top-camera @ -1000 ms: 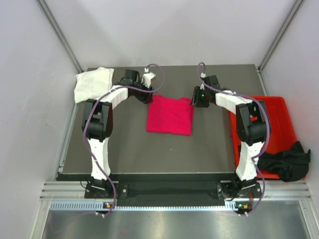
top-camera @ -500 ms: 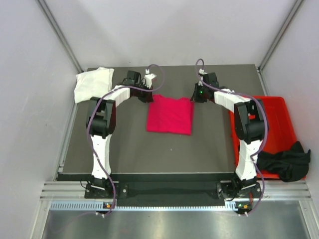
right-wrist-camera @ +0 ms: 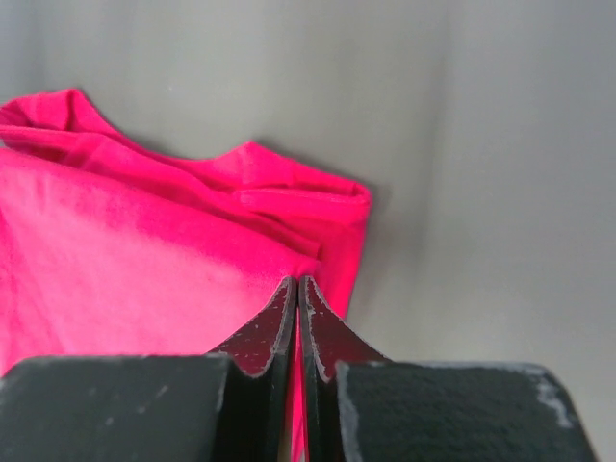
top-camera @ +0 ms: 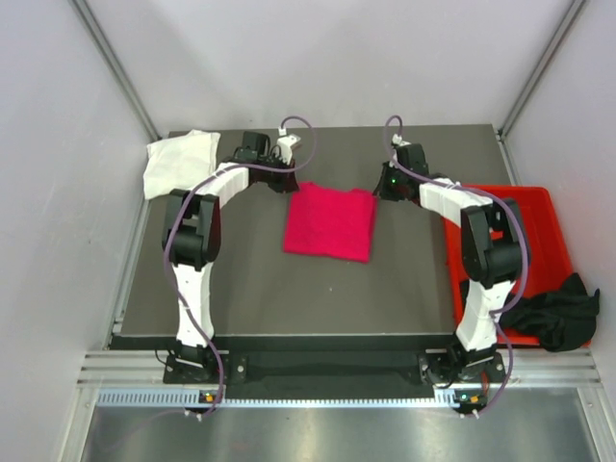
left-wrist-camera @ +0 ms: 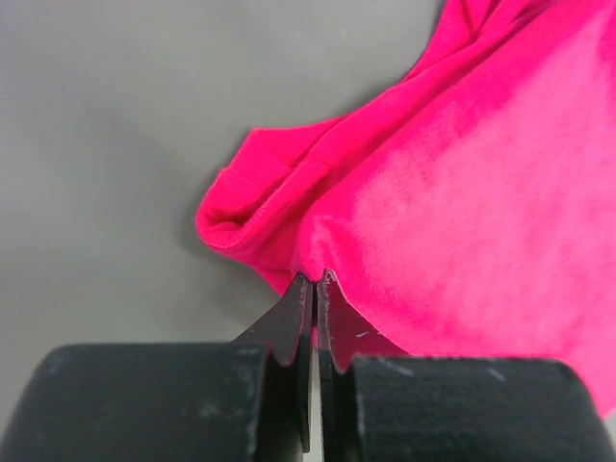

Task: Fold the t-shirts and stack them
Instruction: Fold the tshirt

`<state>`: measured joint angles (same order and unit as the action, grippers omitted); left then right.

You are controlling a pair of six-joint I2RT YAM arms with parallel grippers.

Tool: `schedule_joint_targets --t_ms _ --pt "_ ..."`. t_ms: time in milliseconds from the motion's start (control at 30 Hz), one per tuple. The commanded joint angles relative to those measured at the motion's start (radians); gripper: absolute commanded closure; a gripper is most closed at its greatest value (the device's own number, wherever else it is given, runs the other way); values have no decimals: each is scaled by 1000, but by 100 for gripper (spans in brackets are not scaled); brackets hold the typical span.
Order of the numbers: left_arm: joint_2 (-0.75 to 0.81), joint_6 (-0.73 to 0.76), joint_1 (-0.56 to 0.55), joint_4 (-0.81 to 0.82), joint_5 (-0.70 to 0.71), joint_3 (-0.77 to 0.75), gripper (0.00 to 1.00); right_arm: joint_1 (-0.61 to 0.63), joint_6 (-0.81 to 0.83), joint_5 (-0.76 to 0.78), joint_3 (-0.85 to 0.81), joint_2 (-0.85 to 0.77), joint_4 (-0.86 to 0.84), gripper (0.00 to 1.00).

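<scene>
A: Surroundings?

B: Dark bench (top-camera: pixel 250 289). The pink t-shirt (top-camera: pixel 328 223) lies folded to a rough rectangle at the centre of the frame. A white t-shirt (top-camera: pixel 178 162) lies folded into a rough square in the bench's upper left corner. At the right edge is a red bin (top-camera: pixel 539 241), with a black t-shirt (top-camera: pixel 553 315) draped over its lower right corner. Nothing lies between either arm and the pink cloth.

A: Arm poses?

B: The left arm (top-camera: pixel 192 241) rises from its base at the bottom, then bends right. The left end effector (top-camera: pixel 289 181) is at the shirt's upper left corner. The right arm (top-camera: pixel 481 250) mirrors it, with the right end effector (top-camera: pixel 383 188) at the upper right corner.

A: Grip?

B: The overhead view hides the fingertips under the wrists, so only the wrist views show it. On the left (left-wrist-camera: pixel 315 289), the jaws are pressed together and the cloth puckers up into the tips beside a rolled hem. On the right (right-wrist-camera: pixel 296 289), the jaws are likewise pressed together on the pink fabric, just inside its corner fold. Both pinch the pink t-shirt.

A: Anything only the top view shows?

B: The white shirt, the black shirt and the bin. The wrist views show only pink cloth and grey bench.
</scene>
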<state>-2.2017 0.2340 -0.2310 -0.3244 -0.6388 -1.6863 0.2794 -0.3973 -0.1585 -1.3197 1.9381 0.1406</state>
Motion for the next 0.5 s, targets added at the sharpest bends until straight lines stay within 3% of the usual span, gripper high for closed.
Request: schedule_joint_targets --t_ms 0,300,467 --pt "100 -24 -7 73 -61 -1 100 7 -21 50 13 -77 -87 100" --pt "91 -45 -22 131 -42 -9 100 6 -80 152 40 -125 -121 100" --pt "16 -65 -21 143 42 -75 100 -2 -81 133 -18 -45 -111 100"
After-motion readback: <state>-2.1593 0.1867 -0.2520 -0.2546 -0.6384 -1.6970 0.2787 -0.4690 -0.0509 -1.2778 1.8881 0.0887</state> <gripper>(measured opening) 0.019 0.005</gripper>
